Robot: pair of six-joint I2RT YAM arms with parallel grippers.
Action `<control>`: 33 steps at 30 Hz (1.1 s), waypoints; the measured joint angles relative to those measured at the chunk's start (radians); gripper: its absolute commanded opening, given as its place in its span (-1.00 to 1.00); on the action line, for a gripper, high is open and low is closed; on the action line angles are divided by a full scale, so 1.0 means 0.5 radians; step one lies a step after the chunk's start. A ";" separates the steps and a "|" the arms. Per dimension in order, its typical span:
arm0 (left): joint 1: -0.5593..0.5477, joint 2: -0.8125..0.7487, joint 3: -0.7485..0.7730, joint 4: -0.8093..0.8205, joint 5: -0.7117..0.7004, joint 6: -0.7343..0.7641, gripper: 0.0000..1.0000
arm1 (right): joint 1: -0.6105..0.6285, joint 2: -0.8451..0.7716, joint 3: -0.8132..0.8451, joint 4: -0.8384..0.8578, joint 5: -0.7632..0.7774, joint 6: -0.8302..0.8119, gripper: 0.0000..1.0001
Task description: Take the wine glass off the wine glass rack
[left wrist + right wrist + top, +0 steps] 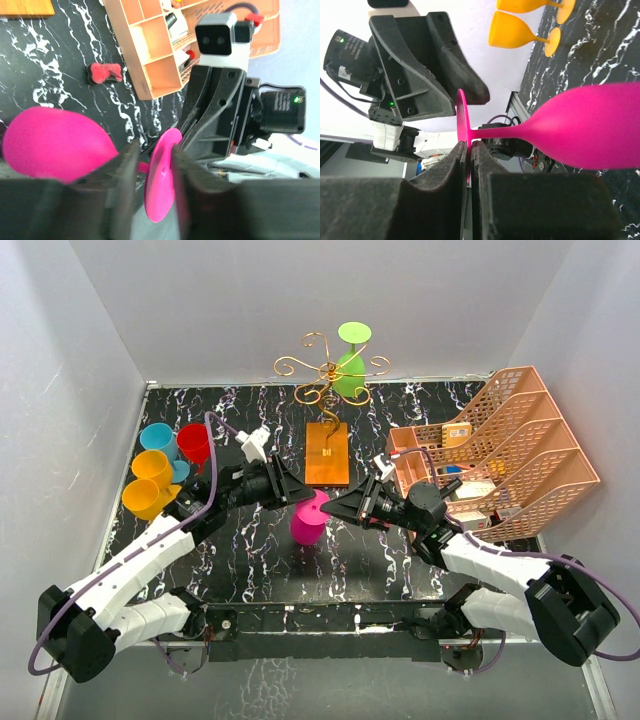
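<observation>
A pink wine glass [310,518] is held upside down in mid-air over the table centre, between both grippers. My right gripper [330,508] is shut on the rim of its round foot [462,117], with the bowl [592,130] hanging below it. My left gripper [303,490] stands open around the same foot [162,175]: one finger is against the disc, the other apart beside the stem, and the bowl [55,145] is below the foot. A green wine glass [350,365] hangs upside down on the gold wire rack [322,365], which stands on its wooden base [327,452].
Blue [158,438], red [194,443] and orange [150,485] plastic glasses stand at the left edge. A peach lattice organiser [500,450] fills the right side. A small red and black object [105,73] lies near it. White walls close in the black marbled table.
</observation>
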 measured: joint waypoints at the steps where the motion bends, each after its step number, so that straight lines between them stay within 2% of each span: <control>1: -0.002 0.003 0.024 -0.031 -0.012 0.013 0.20 | 0.001 -0.014 0.000 0.010 0.000 -0.002 -0.85; 3: -0.005 0.004 0.072 -0.073 -0.031 0.040 0.47 | 0.002 -0.063 -0.009 0.018 0.005 -0.011 -0.85; 5: -0.004 0.004 0.124 -0.104 -0.053 0.059 0.58 | 0.002 -0.139 -0.032 0.010 0.027 -0.018 -0.85; 11: 0.100 0.047 0.301 -0.188 0.027 0.101 0.74 | 0.002 -0.377 -0.118 0.018 0.162 0.009 -0.85; 15: 0.343 0.037 0.297 -0.167 0.222 0.078 0.76 | 0.001 -0.558 -0.182 -0.050 0.274 0.026 -0.85; 20: 0.694 -0.011 0.034 0.249 0.573 -0.218 0.75 | 0.000 -0.819 -0.159 -0.179 0.435 0.062 -0.85; 25: 0.715 -0.002 -0.259 0.731 0.807 -0.583 0.75 | 0.000 -0.967 -0.049 -0.185 0.572 0.152 -0.85; 33: 0.715 0.004 -0.306 1.251 0.971 -0.907 0.77 | 0.000 -0.992 -0.082 0.199 0.754 0.433 -0.85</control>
